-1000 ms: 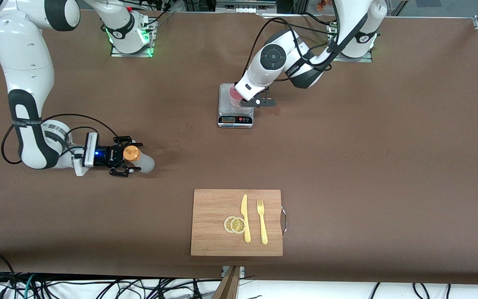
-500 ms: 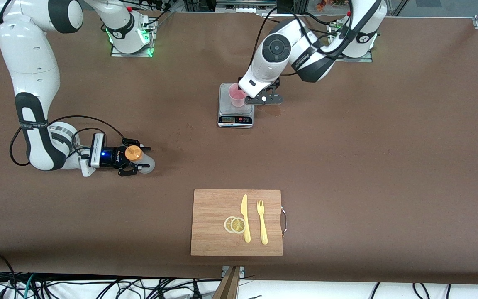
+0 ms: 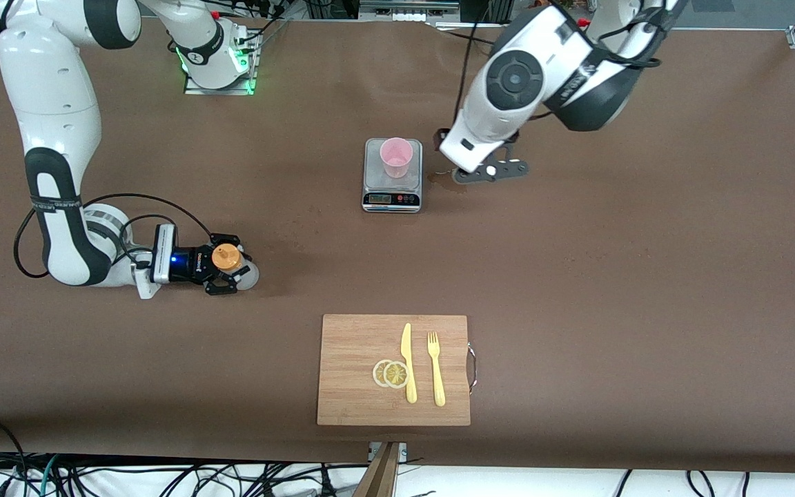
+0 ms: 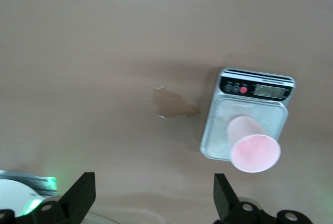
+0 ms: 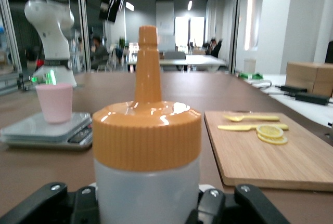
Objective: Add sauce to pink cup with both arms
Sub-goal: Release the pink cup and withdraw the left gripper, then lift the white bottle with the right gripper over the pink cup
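Observation:
The sauce bottle (image 3: 227,259), whitish with an orange cap, stands upright on the table near the right arm's end. My right gripper (image 3: 223,268) is shut on its body; the right wrist view shows the bottle (image 5: 147,135) filling the space between the fingers (image 5: 47,198). The pink cup (image 3: 396,157) stands upright on the scale (image 3: 392,197). My left gripper (image 3: 491,171) is open and empty, up over the table beside the scale toward the left arm's end. The left wrist view shows the cup (image 4: 253,148) on the scale (image 4: 221,130), off to one side of that gripper (image 4: 153,198).
A brownish stain (image 3: 439,181) lies on the table beside the scale, under the left gripper; it also shows in the left wrist view (image 4: 174,104). A wooden cutting board (image 3: 349,373) with a knife, a fork and lemon slices lies nearer the front camera.
My left gripper has left the pink cup and moved up and away toward the left arm's end. My right gripper's fingers have closed on the sauce bottle.

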